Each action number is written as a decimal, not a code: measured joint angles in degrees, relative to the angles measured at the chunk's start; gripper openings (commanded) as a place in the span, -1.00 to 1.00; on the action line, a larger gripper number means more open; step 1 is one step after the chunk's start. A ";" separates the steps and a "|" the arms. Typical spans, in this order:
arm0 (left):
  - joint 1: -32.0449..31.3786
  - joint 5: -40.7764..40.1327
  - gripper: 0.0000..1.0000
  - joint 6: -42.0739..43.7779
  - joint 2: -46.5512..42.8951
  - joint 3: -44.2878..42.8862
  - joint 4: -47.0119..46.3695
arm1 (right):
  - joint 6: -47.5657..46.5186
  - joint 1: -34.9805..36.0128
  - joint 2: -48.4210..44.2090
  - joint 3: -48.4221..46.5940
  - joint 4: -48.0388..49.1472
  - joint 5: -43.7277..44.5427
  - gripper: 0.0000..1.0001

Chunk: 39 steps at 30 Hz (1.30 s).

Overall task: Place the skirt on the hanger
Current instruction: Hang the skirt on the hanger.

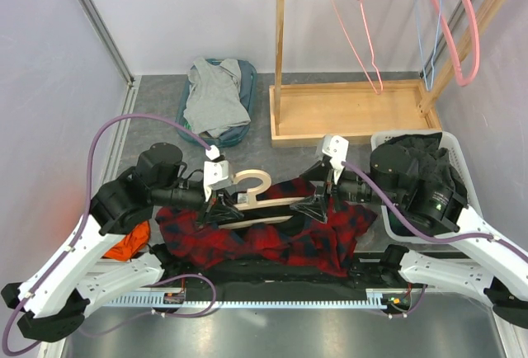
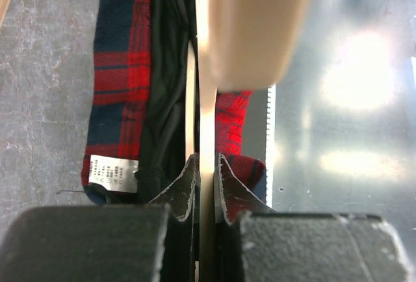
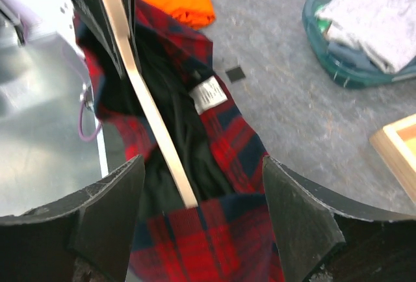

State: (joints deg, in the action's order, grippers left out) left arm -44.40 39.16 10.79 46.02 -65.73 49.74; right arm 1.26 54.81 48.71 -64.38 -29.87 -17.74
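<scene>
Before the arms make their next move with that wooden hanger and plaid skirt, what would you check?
1. Left gripper clamped on the hanger: ok.
2. Right gripper open, with a finger on either side of the hanger's bar: ok.
3. Skirt fastened to the hanger: cannot tell.
4. Skirt lifted off the table: not ok, it lies bunched beneath the hanger.

The left arm (image 1: pixel 58 271) and right arm (image 1: pixel 454 271) share one build: white link shells between bulky black joint housings. A purple cable (image 1: pixel 107 131) runs along each (thin, glossy), ending at a white camera block (image 1: pixel 216 168) by the wrist. Each base (image 1: pixel 37 315) is black. The right hand (image 3: pixel 203 165) has fingers (image 3: pixel 299 223) like matte black wedges with rough, scuffed edges.
</scene>
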 measured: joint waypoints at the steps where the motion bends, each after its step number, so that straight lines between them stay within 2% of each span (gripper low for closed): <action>1: 0.00 0.02 -0.96 0.00 -0.13 0.00 0.35 | -0.57 0.00 -0.02 -0.17 -1.11 -0.15 0.53; 4: -0.04 0.09 -0.96 0.00 -0.20 -0.02 1.25 | -2.14 0.00 0.83 -0.59 -3.72 -0.68 0.37; 6: -0.04 0.09 -0.97 0.00 -0.20 -0.09 1.31 | -2.93 0.00 1.90 -0.76 -4.96 -1.49 0.17; 8: -0.04 0.07 -0.97 0.00 -0.20 -0.26 1.40 | -3.65 0.00 3.91 -0.81 -6.01 -2.56 0.05; 11: -0.04 -0.24 -0.96 0.00 -0.15 -0.42 2.05 | -4.48 0.00 5.77 -0.81 -6.62 -3.85 -0.58; 12: -0.04 -0.74 -0.97 0.02 -0.09 -0.44 2.19 | -4.50 0.07 6.08 -0.79 -6.67 -4.63 -1.00; 14: 0.09 -2.38 -0.97 0.04 0.13 -0.66 2.43 | -5.05 0.66 6.12 -0.76 -7.17 -6.40 -1.00; 15: 0.17 -2.82 -0.83 0.04 0.24 -0.76 2.49 | -5.03 0.94 5.99 -0.68 -7.45 -6.54 -1.00; 16: 0.13 -3.45 -0.08 0.00 0.35 -1.01 2.58 | -4.96 0.96 5.84 -0.68 -7.48 -6.32 -1.00; 17: 0.00 -4.44 0.20 -0.02 0.44 -1.20 2.45 | -4.92 0.96 5.73 -0.55 -7.13 -5.66 -1.00; 18: -0.11 -6.60 0.39 -0.26 0.48 -1.44 2.10 | -4.76 0.98 5.53 -0.26 -6.73 -4.83 -1.00; 19: -0.13 -9.11 0.98 -1.05 0.50 -1.86 1.60 | -4.37 1.03 5.18 0.20 -6.73 -3.63 -1.00; 20: -0.11 -11.23 0.99 -1.64 0.48 -2.25 1.01 | -3.82 0.98 4.85 0.68 -6.71 -2.32 -1.00; 22: -0.09 -20.70 0.99 -4.26 0.39 -3.69 -0.63 | -2.19 0.87 3.91 1.97 -6.84 3.04 -1.00; 23: -0.11 -22.99 0.99 -4.85 0.35 -4.02 -0.98 | -1.16 0.74 3.39 2.51 -7.08 5.99 -1.00; 27: -0.09 -41.83 0.99 -8.96 -0.66 -4.87 -4.52 | 2.82 0.35 1.57 3.52 -8.35 18.45 -1.00; 29: -0.09 -47.89 0.99 -10.05 -1.60 -4.87 -6.10 | 4.85 0.28 1.03 3.52 -8.70 25.03 -1.00; 33: -0.09 -53.99 0.99 -11.30 -3.89 -4.81 -9.86 | 8.17 0.24 1.07 3.06 -9.35 38.16 -1.00; 39: -0.09 -56.30 0.99 -12.15 -5.51 -3.72 -12.81 | 10.40 0.15 4.85 -3.98 -13.73 56.08 -1.00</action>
State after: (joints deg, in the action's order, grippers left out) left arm -44.49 -17.15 -1.37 40.51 -69.45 36.93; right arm 11.66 54.96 53.56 -68.36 -43.59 38.35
